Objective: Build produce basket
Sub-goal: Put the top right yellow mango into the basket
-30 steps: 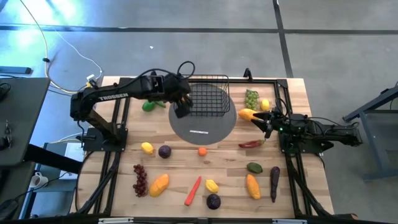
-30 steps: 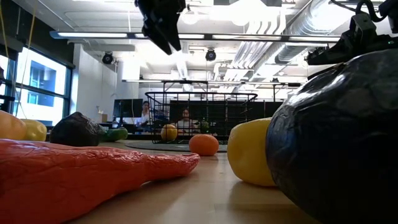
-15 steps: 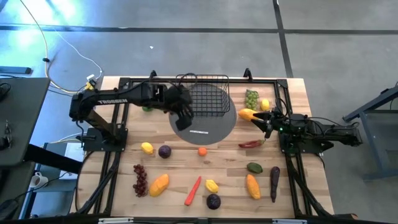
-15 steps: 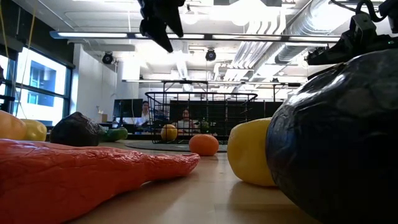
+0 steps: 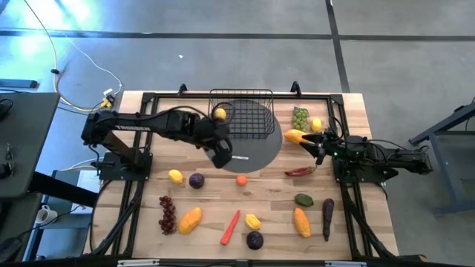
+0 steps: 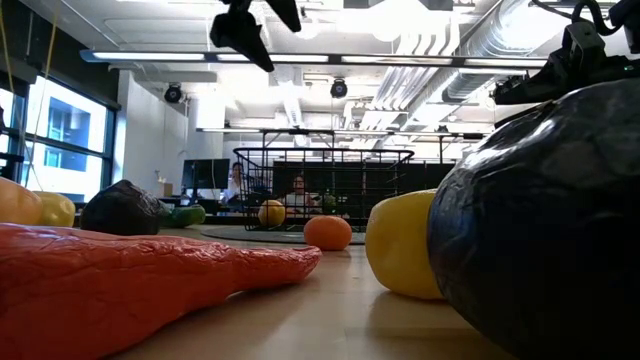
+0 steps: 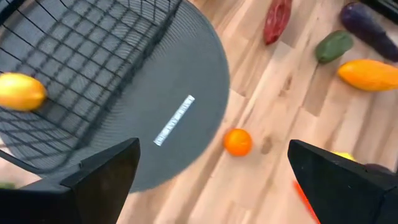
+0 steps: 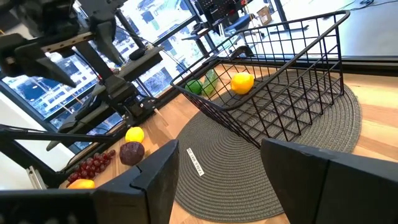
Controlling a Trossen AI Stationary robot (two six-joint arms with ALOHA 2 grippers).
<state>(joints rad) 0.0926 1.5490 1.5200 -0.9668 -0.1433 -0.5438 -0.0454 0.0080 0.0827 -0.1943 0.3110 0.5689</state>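
- Left gripper (image 5: 221, 156) is seen above the near-left edge of the grey round mat (image 5: 256, 152), fingers spread wide, nothing held or touched; in the left wrist view both fingers (image 7: 99, 177) frame empty air over mat and table
- In the low view the left gripper (image 6: 255, 22) hangs high over the table, clear of everything
- Right gripper (image 5: 318, 144) is parked at the right side of the table (image 5: 215, 200), near an orange mango (image 5: 295, 136) and a red chili (image 5: 299, 171); fingers are partly apart, nothing is seen between them in the right wrist view
- Basket (image 5: 241, 115) sits on the far part of the mat, black wire mesh, open top
- One yellow lemon (image 5: 220, 114) lies inside the basket at its left end; also seen through the mesh in the left wrist view (image 7: 20, 91)
- A small orange fruit (image 5: 241, 179) lies on the wood just in front of the mat
- Green grapes (image 5: 299, 117) and another lemon (image 5: 317, 124) lie right of the basket
- Remaining produce is scattered along the near half of the table: red grapes (image 5: 168, 213), carrot (image 5: 230, 227), plum (image 5: 196, 180), eggplant (image 5: 327, 219)
- A small white label (image 7: 173, 121) is stitched on the mat; its text cannot be read
- Lettering on the left arm cannot be read in this frame
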